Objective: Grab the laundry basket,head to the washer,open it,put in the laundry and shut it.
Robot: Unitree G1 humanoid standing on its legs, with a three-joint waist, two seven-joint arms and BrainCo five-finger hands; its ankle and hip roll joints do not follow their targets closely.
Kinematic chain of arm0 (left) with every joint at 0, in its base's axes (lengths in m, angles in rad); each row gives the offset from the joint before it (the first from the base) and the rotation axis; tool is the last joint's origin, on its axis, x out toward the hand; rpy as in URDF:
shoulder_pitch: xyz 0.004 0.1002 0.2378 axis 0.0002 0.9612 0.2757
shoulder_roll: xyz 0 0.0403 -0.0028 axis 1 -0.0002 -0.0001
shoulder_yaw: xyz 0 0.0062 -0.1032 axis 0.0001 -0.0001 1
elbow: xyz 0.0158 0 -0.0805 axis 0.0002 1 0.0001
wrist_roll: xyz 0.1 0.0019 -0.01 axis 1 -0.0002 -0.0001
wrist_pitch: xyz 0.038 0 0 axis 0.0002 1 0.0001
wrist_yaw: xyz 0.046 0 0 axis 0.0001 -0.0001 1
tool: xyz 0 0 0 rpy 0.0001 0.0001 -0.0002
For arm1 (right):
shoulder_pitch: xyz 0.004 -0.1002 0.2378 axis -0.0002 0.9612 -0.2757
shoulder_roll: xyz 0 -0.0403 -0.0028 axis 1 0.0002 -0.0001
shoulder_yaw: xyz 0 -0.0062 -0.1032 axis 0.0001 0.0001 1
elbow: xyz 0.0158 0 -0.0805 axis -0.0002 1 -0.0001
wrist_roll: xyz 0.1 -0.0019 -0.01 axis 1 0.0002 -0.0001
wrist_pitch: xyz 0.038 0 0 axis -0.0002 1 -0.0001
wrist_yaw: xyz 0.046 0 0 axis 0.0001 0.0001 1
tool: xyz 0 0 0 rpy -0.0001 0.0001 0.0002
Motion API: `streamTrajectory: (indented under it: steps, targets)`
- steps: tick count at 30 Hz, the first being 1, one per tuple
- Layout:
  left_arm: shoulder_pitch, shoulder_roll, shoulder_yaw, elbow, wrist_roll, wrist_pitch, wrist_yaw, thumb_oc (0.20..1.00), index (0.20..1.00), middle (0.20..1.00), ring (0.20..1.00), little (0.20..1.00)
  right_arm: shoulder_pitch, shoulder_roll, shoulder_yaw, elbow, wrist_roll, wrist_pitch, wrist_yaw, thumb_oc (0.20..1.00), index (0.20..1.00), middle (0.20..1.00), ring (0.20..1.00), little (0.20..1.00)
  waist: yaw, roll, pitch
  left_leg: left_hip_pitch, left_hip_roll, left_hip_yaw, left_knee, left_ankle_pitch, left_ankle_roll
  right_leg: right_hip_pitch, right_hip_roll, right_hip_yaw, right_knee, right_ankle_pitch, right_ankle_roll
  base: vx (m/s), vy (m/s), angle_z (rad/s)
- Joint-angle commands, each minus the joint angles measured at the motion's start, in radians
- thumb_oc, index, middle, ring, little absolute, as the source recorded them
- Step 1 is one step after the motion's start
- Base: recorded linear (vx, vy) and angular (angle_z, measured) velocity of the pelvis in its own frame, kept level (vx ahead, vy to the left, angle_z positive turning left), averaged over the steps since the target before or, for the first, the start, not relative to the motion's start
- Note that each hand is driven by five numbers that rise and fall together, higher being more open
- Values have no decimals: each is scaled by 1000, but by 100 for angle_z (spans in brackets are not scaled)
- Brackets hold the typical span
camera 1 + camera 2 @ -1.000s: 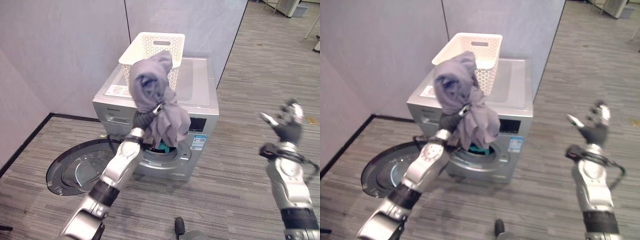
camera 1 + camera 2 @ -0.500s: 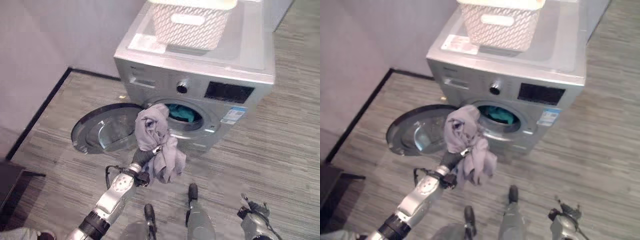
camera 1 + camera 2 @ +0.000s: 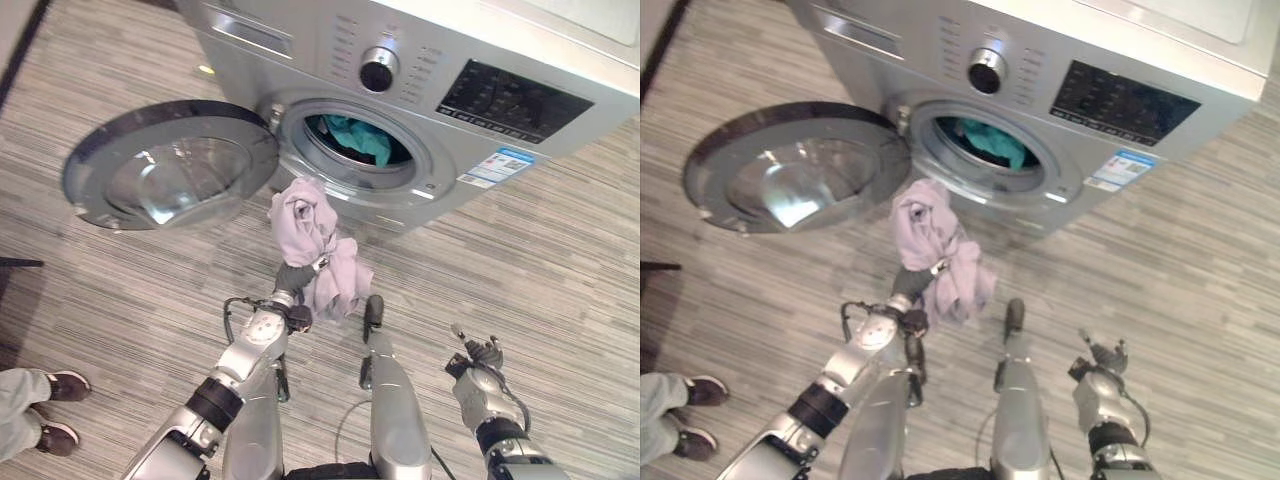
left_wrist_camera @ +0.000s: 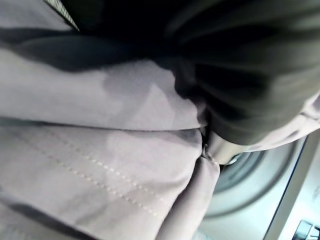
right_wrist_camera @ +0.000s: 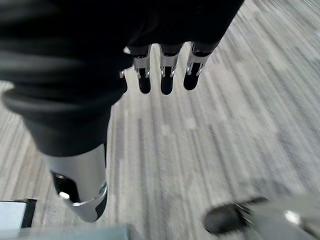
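The left hand was clenched on a grey garment, held bunched at mid-frame, just below and slightly left of the washer's open drum. The drum lay up and to the right of the cloth, so the left arm was far nearer it than the right. The garment hung as a crumpled upright wad, folds drooping beside the wrist. A teal item already sat inside. The door stood swung wide at upper left. The right hand, fingers straight and empty, hovered over the floor at lower right.
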Motion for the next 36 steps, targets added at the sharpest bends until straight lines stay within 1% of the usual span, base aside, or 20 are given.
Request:
streamTrajectory:
  steps: [1,5,8,9,10,11,12,13,15,16,17,18,21,22,23,25,28,31,33,36]
  targets:
    - [-51,-20,-2,-50,-6,-96,38,200,200,200,200,200,64,-20,40,-18,-6,-36,-45,1000,1000,1000,1000,1000,-15,-8,-55,42,58,-80,-37,-68,15,-8,-78,3,49,-129,90,9,-137,2]
    - [-111,-56,20,21,-32,-109,82,200,200,200,200,200,45,-14,67,-23,8,-46,-56,1000,1000,1000,1000,1000,-28,-12,-45,20,89,-70,-106,-19,-6,-70,-58,2,75,-146,80,21,-129,-9]
    - [-148,-81,63,93,-73,-123,114,200,200,200,200,200,52,-5,76,-39,24,-59,-57,1000,1000,1000,1000,1000,-41,-18,-38,1,108,-59,-161,21,-21,-112,-47,-5,85,-152,76,11,-105,-2]
    - [-169,-90,101,153,-93,-132,139,200,200,200,200,200,55,5,86,-53,32,-70,-53,1000,1000,1000,1000,1000,-47,-24,-33,-12,119,-52,-185,39,-30,-141,-38,-6,90,-151,74,16,-78,8]
    - [-170,-91,102,154,-93,-133,139,200,200,200,200,200,55,4,86,-53,32,-70,-53,1000,1000,1000,1000,1000,-48,-23,-33,-13,119,-52,-186,40,-30,-143,-38,-6,91,-151,74,18,-103,13]
    - [-207,-94,130,219,-103,-142,158,200,200,200,200,200,52,13,101,-60,43,-83,-49,1000,1000,1000,1000,1000,-54,-31,-28,-28,126,-48,-198,50,-36,-168,-30,-4,95,-151,71,7,-97,10]
    - [-268,-84,163,298,-93,-148,187,200,200,200,200,200,46,23,122,-82,53,-104,-43,1000,1000,1000,1000,1000,-66,-40,-26,-48,136,-44,-216,63,-44,-204,-21,-5,102,-152,68,102,-141,4]
    - [-314,-66,192,356,-103,-160,212,200,200,200,200,200,48,25,137,-96,63,-122,-35,1000,1000,1000,1000,1000,-72,-39,-27,-51,152,-45,-232,54,-53,-224,-9,1,117,-173,79,107,-129,-1]
    - [-363,-43,225,396,-112,-175,238,200,200,200,200,200,52,24,157,-133,54,-134,-28,1000,1000,1000,1000,1000,-84,-46,-20,-72,159,-43,-239,61,-58,-263,-2,1,138,-180,77,78,-105,-2]
    - [-419,-15,248,445,-118,-184,259,200,200,200,200,200,57,21,176,-149,47,-144,-22,1000,1000,1000,1000,1000,-96,-55,-19,-91,167,-40,-247,67,-63,-296,5,2,153,-182,78,45,-101,-7]
    - [-454,5,256,476,-123,-186,261,200,200,200,200,200,54,19,182,-148,45,-147,-18,1000,1000,1000,1000,1000,-101,-57,-23,-100,170,-39,-252,70,-66,-310,9,3,157,-184,78,75,-133,-11]
    - [-533,40,272,535,-139,-186,263,200,200,200,200,200,51,14,196,-156,47,-154,-9,1000,1000,1000,1000,1000,-115,-62,-26,-115,181,-39,-269,79,-73,-337,17,3,163,-187,78,67,-101,-8]
    - [-671,107,270,640,-151,-177,257,200,200,200,200,200,62,1,221,-189,49,-168,12,1000,1000,1000,1000,1000,-139,-63,-38,-143,196,-36,-287,91,-87,-383,30,-1,175,-187,81,69,-95,2]
    - [-675,108,270,644,-152,-178,255,200,200,200,200,200,61,1,221,-189,49,-168,12,1000,1000,1000,1000,1000,-139,-63,-38,-145,196,-36,-287,92,-87,-386,30,-1,176,-188,81,69,-110,1]
    - [-722,130,269,669,-156,-181,257,200,200,200,200,200,74,-7,235,-212,45,-174,25,1000,1000,1000,1000,1000,-148,-64,-43,-160,203,-37,-287,92,-92,-406,37,-3,186,-192,81,49,-97,-1]
    - [-754,157,273,681,-160,-192,267,200,200,200,200,200,94,-16,246,-227,39,-179,36,1000,1000,1000,1000,1000,-155,-63,-50,-175,213,-40,-287,92,-98,-433,43,-3,202,-199,79,59,-112,-5]
    - [-777,173,275,664,-165,-210,280,200,200,200,200,200,110,-24,248,-226,36,-182,48,1000,1000,1000,1000,1000,-162,-61,-64,-192,224,-40,-287,92,-105,-465,51,-5,226,-208,79,53,-84,-5]
    - [-800,177,265,671,-176,-214,281,200,200,200,200,200,124,-31,244,-236,42,-188,52,1000,1000,1000,1000,1000,-172,-59,-78,-200,237,-31,-287,92,-112,-486,63,-3,237,-215,77,54,-75,-3]
    - [-854,185,251,710,-191,-204,272,200,200,200,200,200,138,-42,238,-254,38,-186,54,1000,1000,1000,1000,1000,-185,-58,-93,-201,250,-24,-287,92,-118,-498,74,-4,245,-220,76,77,-111,2]
    - [-1000,195,202,780,-218,-176,247,200,200,200,200,200,149,-73,219,-276,33,-180,56,1000,1000,1000,1000,1000,-213,-54,-125,-192,271,-8,-287,89,-127,-508,90,0,253,-228,77,72,-81,0]
